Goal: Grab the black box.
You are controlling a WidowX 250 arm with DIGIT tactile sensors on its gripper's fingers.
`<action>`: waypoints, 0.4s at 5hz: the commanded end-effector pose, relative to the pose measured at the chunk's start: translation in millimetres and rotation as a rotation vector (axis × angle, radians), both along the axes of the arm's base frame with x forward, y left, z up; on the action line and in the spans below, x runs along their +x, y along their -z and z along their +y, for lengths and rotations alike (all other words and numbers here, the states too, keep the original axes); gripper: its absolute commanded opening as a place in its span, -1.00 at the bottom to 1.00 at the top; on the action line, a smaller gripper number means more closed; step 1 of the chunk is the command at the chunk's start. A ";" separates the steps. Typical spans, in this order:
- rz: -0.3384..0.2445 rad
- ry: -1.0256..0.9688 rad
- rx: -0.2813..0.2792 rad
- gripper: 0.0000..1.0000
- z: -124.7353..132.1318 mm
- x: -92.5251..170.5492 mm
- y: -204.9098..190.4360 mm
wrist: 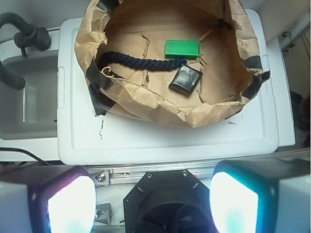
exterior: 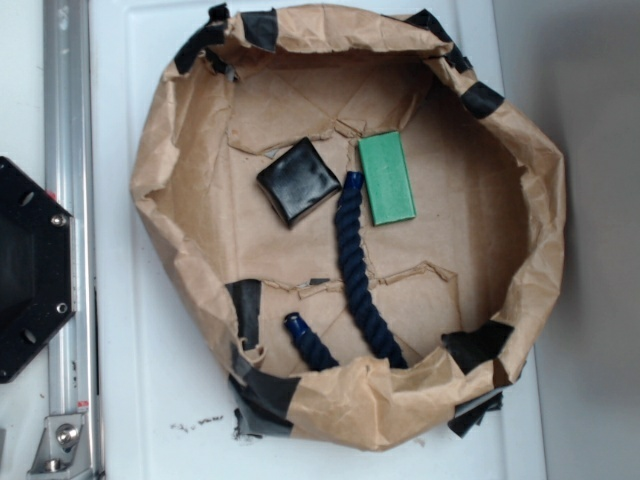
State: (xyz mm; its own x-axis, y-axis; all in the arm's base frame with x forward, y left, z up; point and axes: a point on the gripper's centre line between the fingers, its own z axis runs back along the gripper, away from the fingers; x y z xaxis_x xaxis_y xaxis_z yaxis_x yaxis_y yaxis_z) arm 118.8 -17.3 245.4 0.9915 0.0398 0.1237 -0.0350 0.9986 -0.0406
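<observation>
Gripper (wrist: 146, 204) wide, well short of black box (wrist: 185, 79).

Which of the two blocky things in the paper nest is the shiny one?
The small glossy black square box is the shiny one; light glints off its top. The green rectangular block beside it is dull and longer, with the dark blue rope ending between them.
</observation>
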 end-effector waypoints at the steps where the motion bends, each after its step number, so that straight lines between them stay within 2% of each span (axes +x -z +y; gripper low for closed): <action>1: 0.000 0.000 0.000 1.00 0.0 0.0 0.0; 2: 0.038 -0.065 -0.029 1.00 15.4 49.8 11.3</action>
State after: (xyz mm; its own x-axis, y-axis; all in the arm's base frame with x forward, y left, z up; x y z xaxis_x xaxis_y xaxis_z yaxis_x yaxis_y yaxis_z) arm 168.3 -2.3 223.8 0.9923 0.1140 0.0479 -0.1114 0.9924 -0.0530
